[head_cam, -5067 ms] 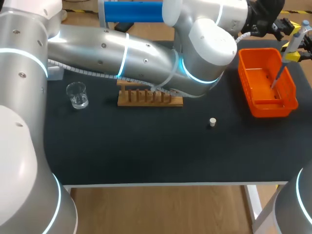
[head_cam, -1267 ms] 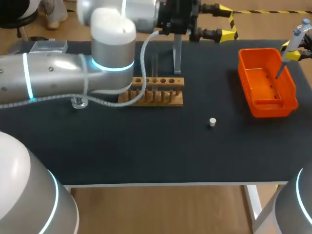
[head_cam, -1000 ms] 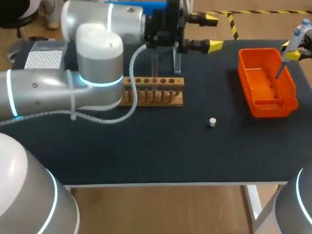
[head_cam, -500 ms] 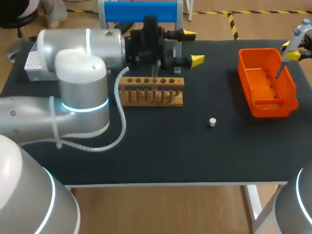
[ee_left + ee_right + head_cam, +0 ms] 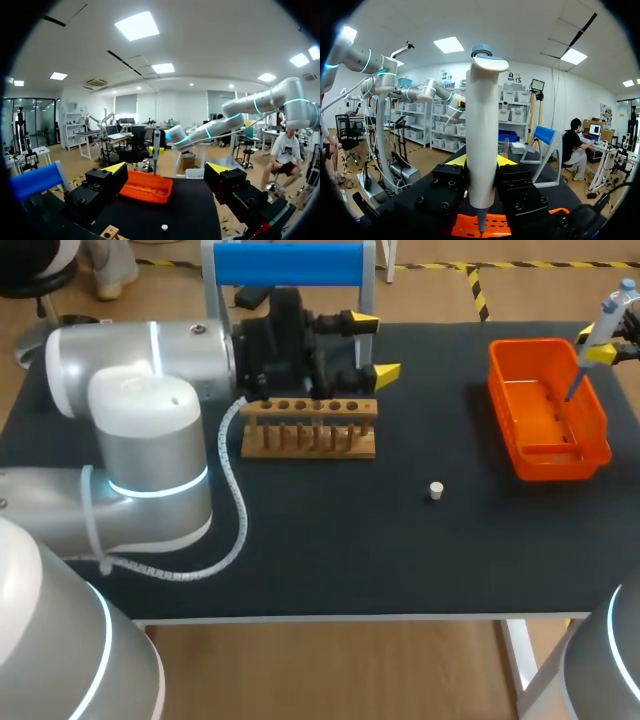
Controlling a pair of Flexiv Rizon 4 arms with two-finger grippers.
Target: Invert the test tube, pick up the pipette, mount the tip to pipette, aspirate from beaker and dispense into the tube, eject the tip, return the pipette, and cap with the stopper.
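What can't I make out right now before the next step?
Beaker: in no view; the left arm covers the table's left side in the head view.
Test tube: head view, only faintly seen in the rack; the left claw's body blocks its top.
Right claw: head view, mostly cut off by the edge beside the pipette.

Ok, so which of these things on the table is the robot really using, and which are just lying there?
For the job: pipette, held in the right claw; wooden rack by the open left claw; white stopper; orange bin, probably for used tips.
Just lying about: nothing for sure; the blue stand may be the pipette's rest.
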